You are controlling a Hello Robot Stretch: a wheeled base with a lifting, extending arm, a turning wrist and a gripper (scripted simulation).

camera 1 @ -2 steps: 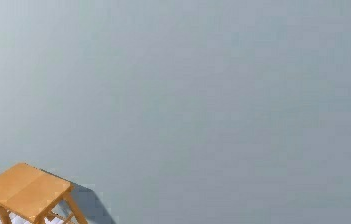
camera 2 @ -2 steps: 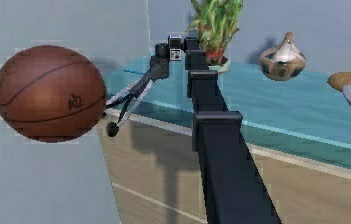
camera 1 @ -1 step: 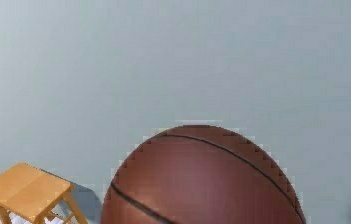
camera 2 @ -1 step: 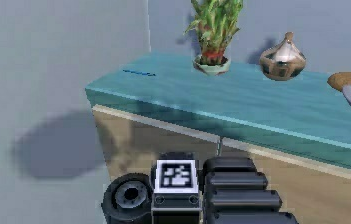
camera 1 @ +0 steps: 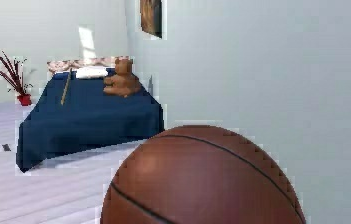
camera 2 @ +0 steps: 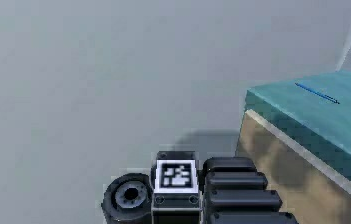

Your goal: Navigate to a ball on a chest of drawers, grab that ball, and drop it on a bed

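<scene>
Looming at the forward view's bottom, the ball [camera 1: 205, 180] (orange-brown, dark seams) is close to the cam; the bed [camera 1: 88, 120] w/ navy cover lies beyond, toward the left. Low in the arm side view the gripper [camera 2: 131, 198] shows, far end unclear: can't tell whether it holds anything.

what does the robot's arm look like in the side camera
At the arm side view's bottom edge is a black, blocky arm of ribbed segments. At its end sits a white square tag with a black pattern, set in a black frame. Left of that is a black round part with a grey ring.
</scene>
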